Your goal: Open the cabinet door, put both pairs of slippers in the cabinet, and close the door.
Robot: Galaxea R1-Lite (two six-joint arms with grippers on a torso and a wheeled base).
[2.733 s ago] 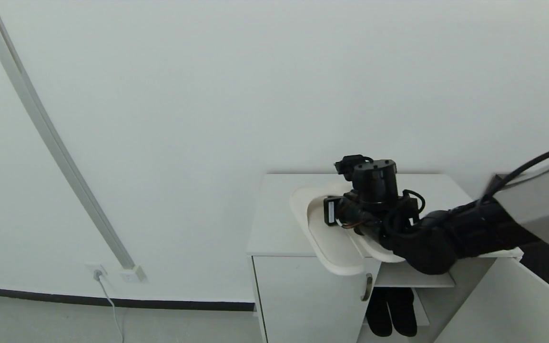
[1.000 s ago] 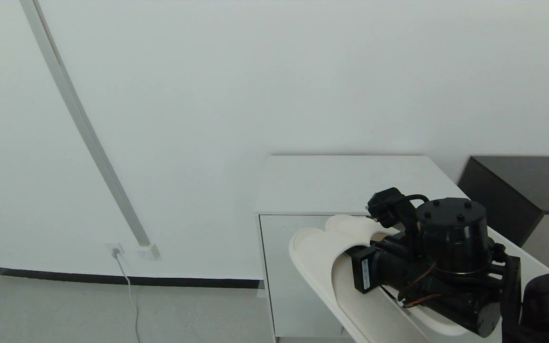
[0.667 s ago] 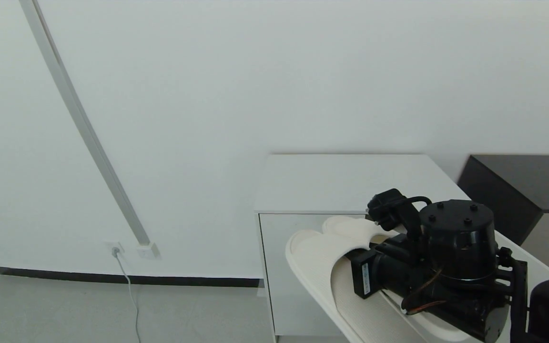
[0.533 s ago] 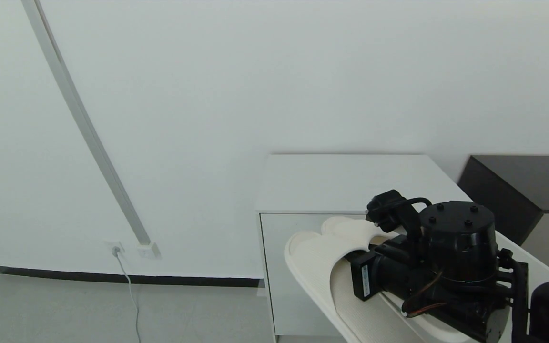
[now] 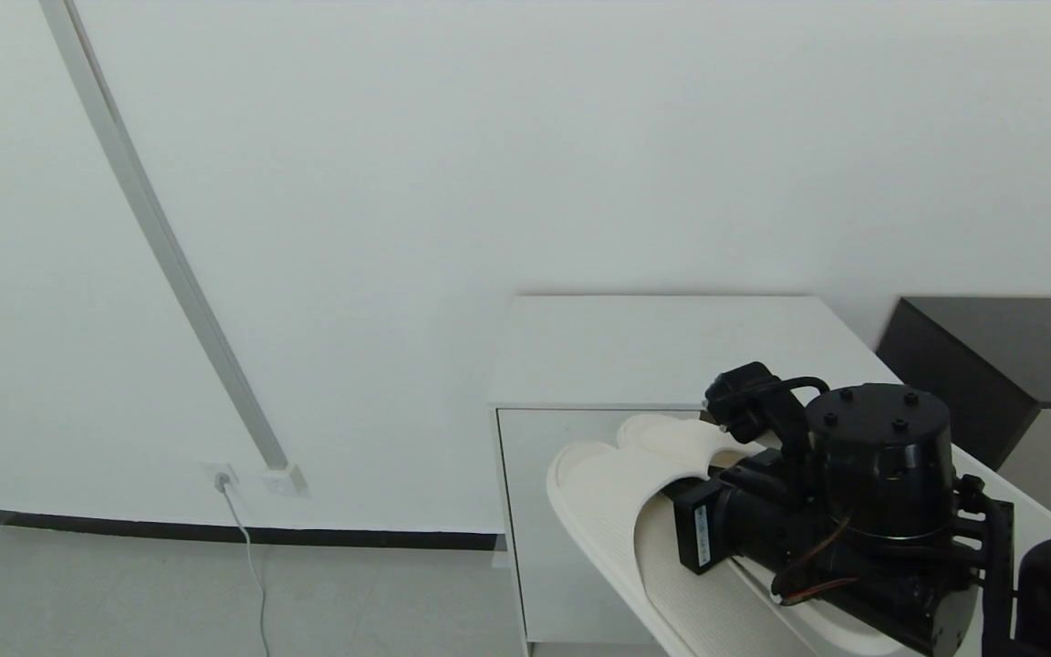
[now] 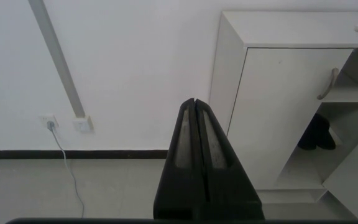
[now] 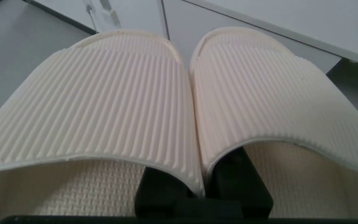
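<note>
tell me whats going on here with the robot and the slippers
The right tool holds a pair of cream slippers in front of the white cabinet. It is open, with a black pair already on a low shelf inside. The left tool is shut and empty.

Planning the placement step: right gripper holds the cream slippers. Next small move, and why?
Probably lower the right gripper and ease the cream slippers toward the open side of the cabinet. They hang near the cabinet top; the left wrist view shows the black slippers low inside and the upper shelf apparently free.
</note>
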